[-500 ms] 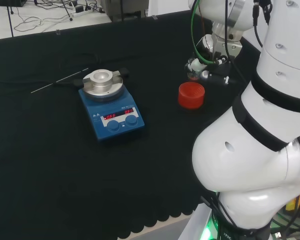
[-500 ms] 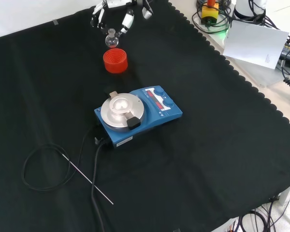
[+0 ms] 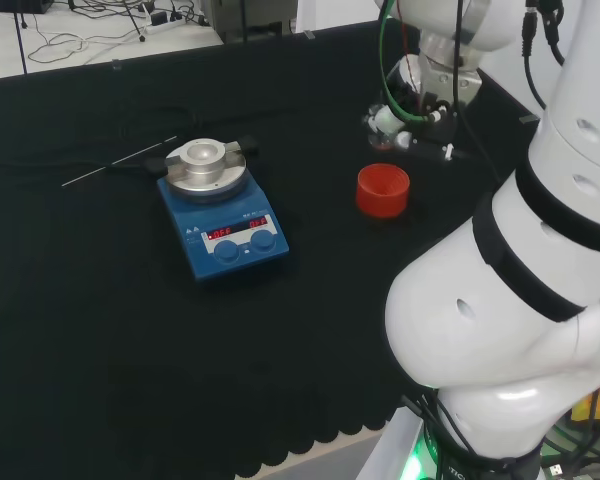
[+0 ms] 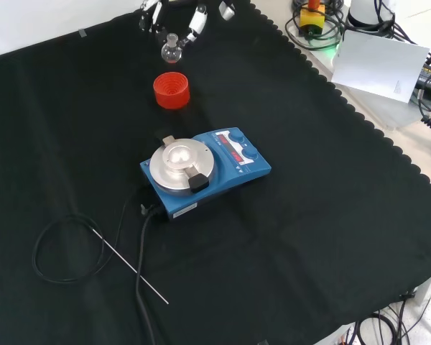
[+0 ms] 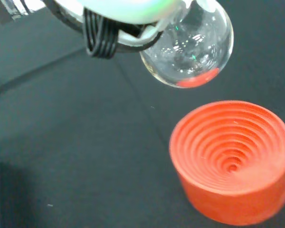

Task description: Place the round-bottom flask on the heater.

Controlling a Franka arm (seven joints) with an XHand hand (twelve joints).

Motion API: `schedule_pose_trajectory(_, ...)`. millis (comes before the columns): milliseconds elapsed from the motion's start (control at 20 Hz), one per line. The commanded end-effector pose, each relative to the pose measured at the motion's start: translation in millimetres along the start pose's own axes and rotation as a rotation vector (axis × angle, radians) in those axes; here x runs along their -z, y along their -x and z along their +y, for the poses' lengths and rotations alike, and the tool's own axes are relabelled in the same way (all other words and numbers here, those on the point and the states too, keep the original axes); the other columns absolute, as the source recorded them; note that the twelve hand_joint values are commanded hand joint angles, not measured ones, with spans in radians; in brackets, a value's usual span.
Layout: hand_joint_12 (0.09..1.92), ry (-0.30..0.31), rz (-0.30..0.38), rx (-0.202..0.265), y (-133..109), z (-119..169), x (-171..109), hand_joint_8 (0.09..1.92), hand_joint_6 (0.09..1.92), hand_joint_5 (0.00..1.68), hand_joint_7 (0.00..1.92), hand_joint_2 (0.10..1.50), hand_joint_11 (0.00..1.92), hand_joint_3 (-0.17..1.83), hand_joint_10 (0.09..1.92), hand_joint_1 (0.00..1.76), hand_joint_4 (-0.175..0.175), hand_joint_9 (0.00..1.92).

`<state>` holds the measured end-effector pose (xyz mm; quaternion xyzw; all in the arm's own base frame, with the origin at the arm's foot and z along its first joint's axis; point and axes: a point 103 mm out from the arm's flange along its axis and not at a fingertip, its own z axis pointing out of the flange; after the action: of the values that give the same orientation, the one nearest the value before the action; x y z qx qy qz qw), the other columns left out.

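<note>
— Red ring (image 3: 383, 190) sits on the black cloth (image 3: 100, 330) in the head view, at about three o'clock from the blue heater (image 3: 223, 214). See the hand (image 3: 412, 112)?

— Yes, at one o'clock from the ring, but its fingers are hard to make out there.

— Front view?

— The hand (image 4: 174, 16) has its fingers curled round the neck of the round glass flask (image 4: 172, 49), up in the air at twelve o'clock above the ring (image 4: 172, 90). The heater (image 4: 203, 170) top is bare.

— Wrist view?

— Up close, the flask (image 5: 190, 45) hangs clear of the ribbed ring (image 5: 232, 159).
</note>
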<state>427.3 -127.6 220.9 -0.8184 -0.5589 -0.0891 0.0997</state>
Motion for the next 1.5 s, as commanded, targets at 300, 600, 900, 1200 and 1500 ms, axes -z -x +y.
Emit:
schedule_pose_trajectory(300,1.33,-0.037,-0.023,0.175,-115.1,-13.9,2.3,0.69,0.91,1.15,0.42,0.69,0.40,0.71,0.59,1.12,0.042,0.68)
schedule_pose_trajectory(600,1.33,-0.053,-0.018,0.258,-164.6,-8.2,-12.0,0.69,0.91,1.15,0.42,0.69,0.41,0.71,0.59,1.12,0.034,0.68)
schedule_pose_trajectory(900,1.32,-0.087,-0.019,0.311,-208.2,3.9,-30.1,0.69,0.91,1.15,0.43,0.69,0.42,0.72,0.60,1.13,0.021,0.69)
schedule_pose_trajectory(1200,1.32,-0.113,0.002,0.350,-236.3,20.3,-40.6,0.69,0.91,1.16,0.43,0.68,0.43,0.73,0.60,1.13,0.001,0.69)
schedule_pose_trajectory(1500,1.32,-0.150,0.016,0.366,-254.8,27.5,-56.7,0.69,0.91,1.16,0.43,0.68,0.43,0.73,0.60,1.14,-0.002,0.69)
